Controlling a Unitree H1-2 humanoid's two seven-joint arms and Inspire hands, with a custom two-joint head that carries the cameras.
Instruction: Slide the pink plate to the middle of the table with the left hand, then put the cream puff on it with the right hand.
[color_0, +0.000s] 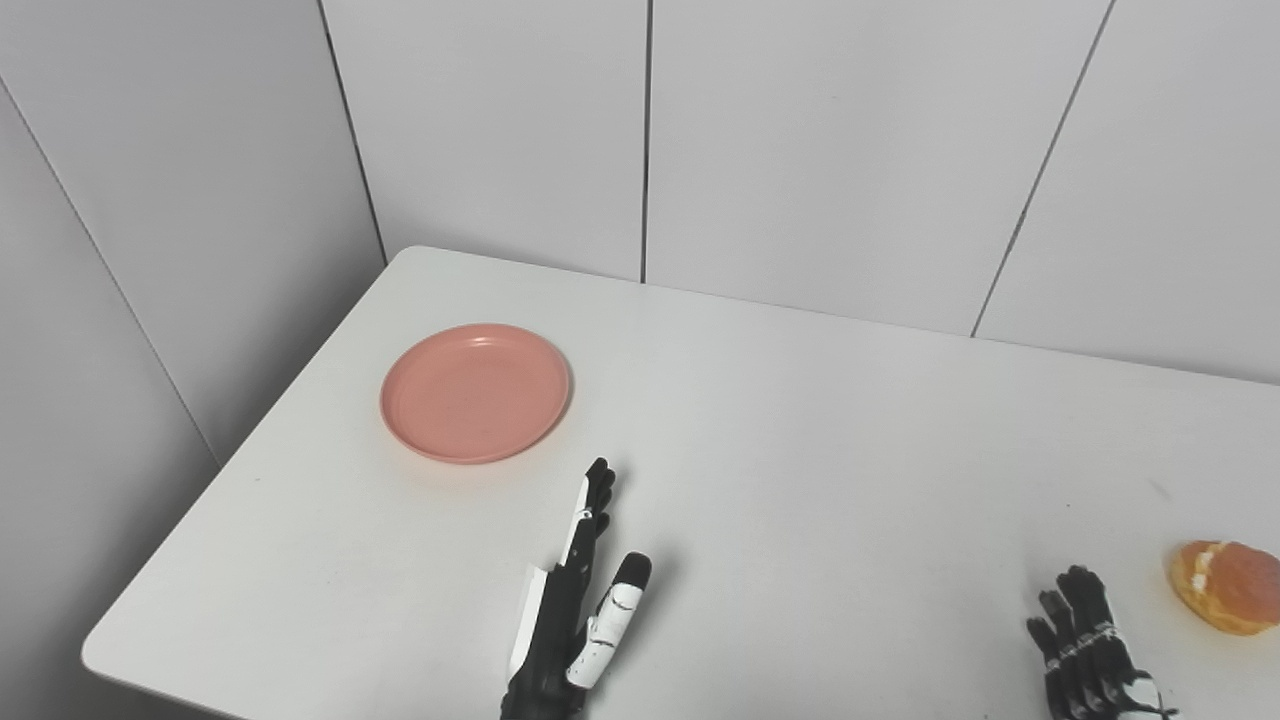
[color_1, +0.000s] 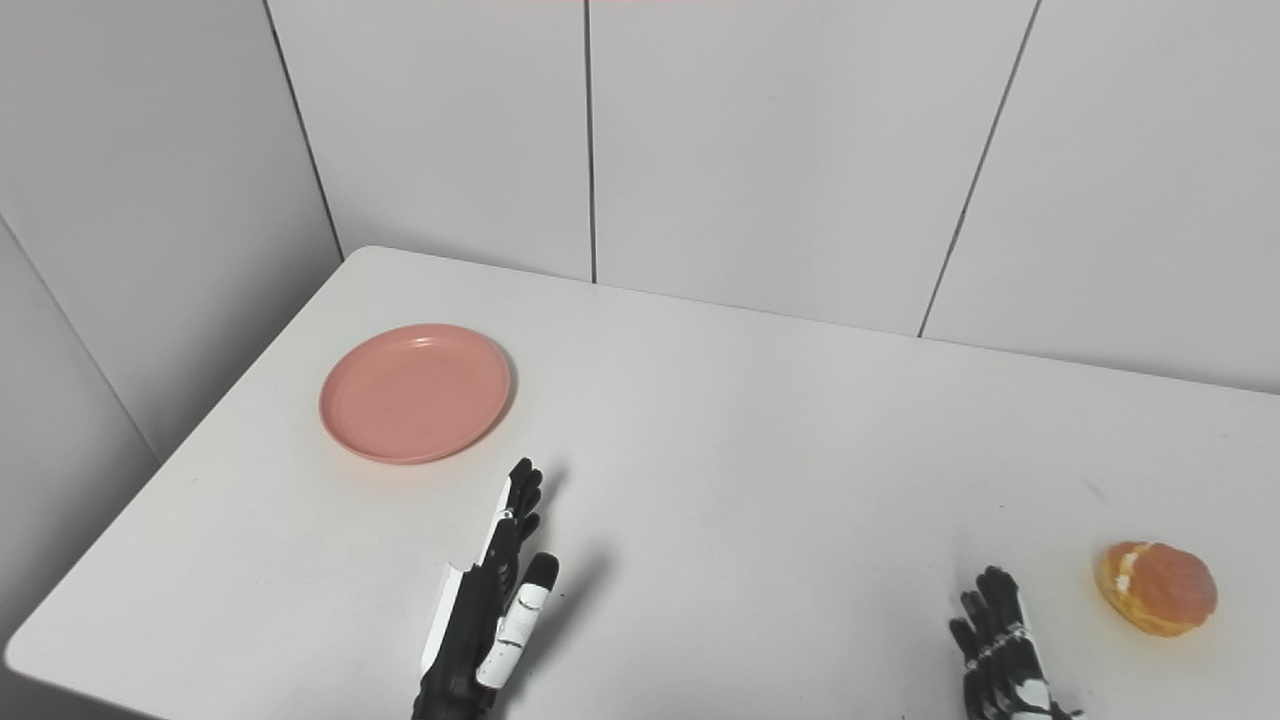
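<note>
A: What is shown of the left hand (color_0: 575, 610)?

B: It is seen at the lower centre of the frame, edge-on, fingers stretched out straight and a little apart, the thumb held off to the side. Nothing is held, and nothing is touched by the fingertips (color_0: 598, 475); whether the hand rests on the table (color_0: 800, 420) or hangs just above it cannot be told.

A: And the right hand (color_1: 1000, 650)?

B: Only part of it is seen, at the lower right edge. Its fingers are spread loosely and nothing is gripped. The cream puff (color_1: 1157, 588) lies near it, further right, apart from the fingers.

A: Where is the pink plate (color_0: 475, 392) found?

B: It is found left of centre in the frame, near the table's left edge, just above and left of the left fingertips, with a gap between them. It is empty.

A: How far along is the task judged to be?

B: Neither part is judged done. The plate has yet to be slid to the middle of the table, and the cream puff has yet to be picked up and set on it.
</note>
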